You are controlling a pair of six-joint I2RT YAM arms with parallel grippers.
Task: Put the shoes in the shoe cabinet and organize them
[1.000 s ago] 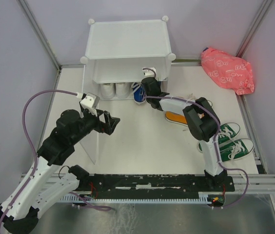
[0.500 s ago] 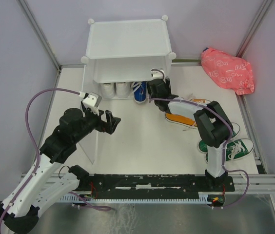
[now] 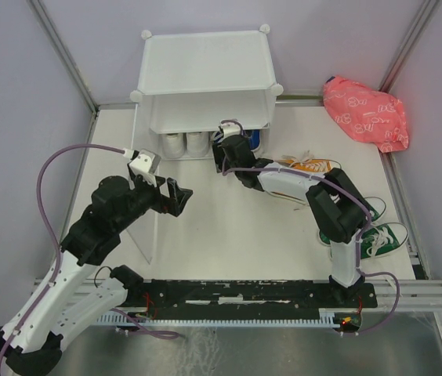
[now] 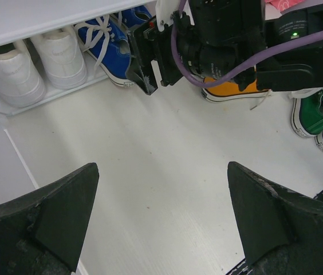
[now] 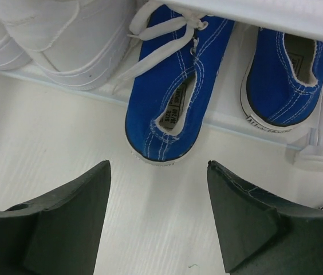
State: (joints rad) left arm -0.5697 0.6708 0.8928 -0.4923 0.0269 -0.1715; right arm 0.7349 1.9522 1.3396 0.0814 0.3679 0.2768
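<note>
Blue shoe (image 5: pixel 148 100) overhangs cabinet (image 3: pixel 205 70) — (heel out)

I can see a pink patterned bag (image 3: pixel 364 111) slumped in the far right corner of the white table (image 3: pixel 229 235); it's crumpled, with a pale squiggly print all over; a metal post (image 3: pixel 409 45) slants up just behind it; the walls (image 3: pixel 17 117) are plain lilac-grey.

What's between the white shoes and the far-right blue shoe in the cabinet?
The other blue shoe, lying angled with its heel poking out past the cabinet front edge. The right wrist view shows it best.
</note>
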